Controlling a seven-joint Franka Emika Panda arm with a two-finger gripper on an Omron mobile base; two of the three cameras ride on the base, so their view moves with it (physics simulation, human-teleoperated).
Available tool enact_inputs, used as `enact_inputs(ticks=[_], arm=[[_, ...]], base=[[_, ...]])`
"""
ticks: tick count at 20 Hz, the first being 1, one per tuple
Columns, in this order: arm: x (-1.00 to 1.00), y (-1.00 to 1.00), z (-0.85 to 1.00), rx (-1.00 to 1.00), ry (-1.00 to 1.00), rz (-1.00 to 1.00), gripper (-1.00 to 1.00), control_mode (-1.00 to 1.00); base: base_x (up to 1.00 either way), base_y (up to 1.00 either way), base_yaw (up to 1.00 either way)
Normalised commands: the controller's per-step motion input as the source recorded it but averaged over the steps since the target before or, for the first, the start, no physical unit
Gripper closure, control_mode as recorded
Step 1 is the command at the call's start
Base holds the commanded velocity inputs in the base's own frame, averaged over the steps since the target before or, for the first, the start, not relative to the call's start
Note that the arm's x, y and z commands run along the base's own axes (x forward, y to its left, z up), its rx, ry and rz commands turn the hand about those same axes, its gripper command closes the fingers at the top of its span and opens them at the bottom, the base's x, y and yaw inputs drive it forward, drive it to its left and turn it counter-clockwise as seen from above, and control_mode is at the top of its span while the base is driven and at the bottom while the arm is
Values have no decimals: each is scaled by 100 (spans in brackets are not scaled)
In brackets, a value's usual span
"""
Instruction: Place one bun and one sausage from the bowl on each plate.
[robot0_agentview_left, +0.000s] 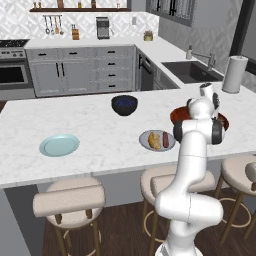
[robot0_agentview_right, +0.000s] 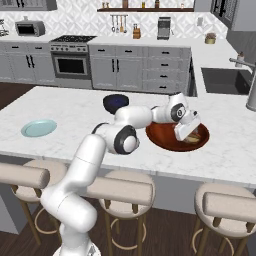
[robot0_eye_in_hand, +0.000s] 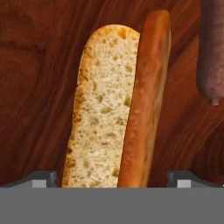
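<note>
— Where is your gripper (robot0_agentview_right: 186, 131) now?
— Low inside the reddish-brown bowl (robot0_agentview_right: 162, 139), fingers spread wide, holding nothing; the bun (robot0_eye_in_hand: 103, 105) lies between them, a sausage (robot0_eye_in_hand: 213, 48) just beside.

The marble counter (robot0_agentview_left: 100, 135) is carrying a teal plate (robot0_agentview_left: 59, 145), a grey plate (robot0_agentview_left: 157, 140), a blue bowl (robot0_agentview_left: 124, 105), a brown bowl (robot0_agentview_right: 170, 139) and a paper-towel roll (robot0_agentview_left: 235, 74).
</note>
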Motion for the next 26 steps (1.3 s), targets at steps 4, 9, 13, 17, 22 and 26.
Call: enact_inputs(ticks=[4, 9, 13, 17, 22, 26], arm=[[3, 0, -5, 0, 9, 5, -100, -100], [3, 0, -1, 0, 6, 3, 100, -100], [0, 0, 0, 0, 0, 0, 100, -100], [0, 7, 7, -2, 0, 0, 100, -100], [-26, 14, 46, -3, -4, 0, 100, -100], [-45, 43, 53, -2, -3, -5, 100, -100]], base=[[0, 0, 0], [0, 0, 0], [0, 0, 0], [0, 0, 0], [0, 0, 0], [0, 0, 0]])
